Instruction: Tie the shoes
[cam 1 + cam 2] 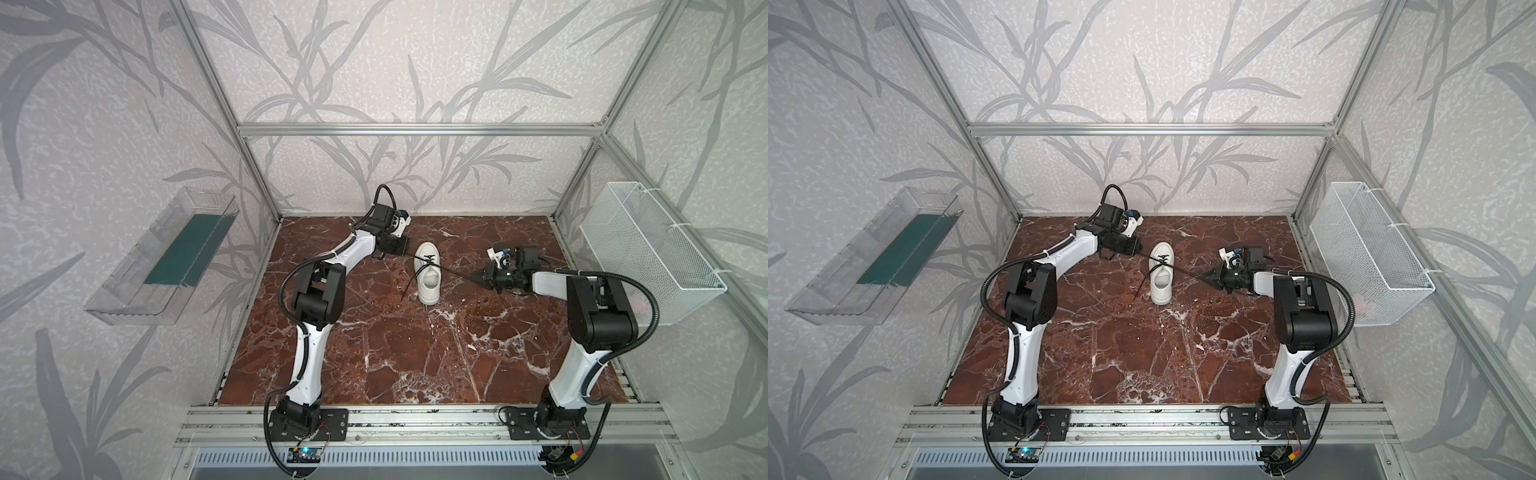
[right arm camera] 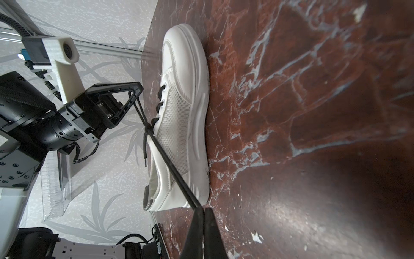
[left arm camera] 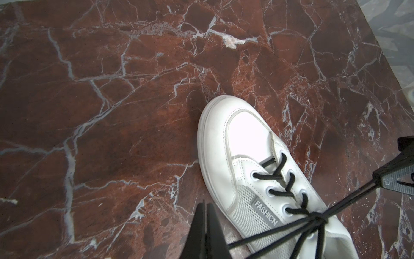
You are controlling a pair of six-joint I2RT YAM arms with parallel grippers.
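Observation:
The shoes show as one white sneaker (image 1: pixel 428 274) (image 1: pixel 1160 276) standing on the red marble table, toe toward the back wall. Its black laces meet in a knot (image 3: pixel 318 218) over the tongue. My left gripper (image 1: pixel 409 252) (image 3: pixel 205 205) is just left of the toe, shut on a lace strand that leaves its jaws sideways (image 3: pixel 246 240). My right gripper (image 1: pixel 471 277) (image 2: pixel 203 209) is right of the sneaker (image 2: pixel 186 89), shut on another lace strand (image 2: pixel 170 166) drawn taut from the knot. A loose lace end (image 1: pixel 409 286) trails to the front left.
A clear plastic bin (image 1: pixel 162 257) hangs on the left wall. On the right wall is a white wire basket (image 1: pixel 648 249). Aluminium frame posts stand at the table's back corners, and a metal rail (image 1: pixel 415 419) runs along its front edge.

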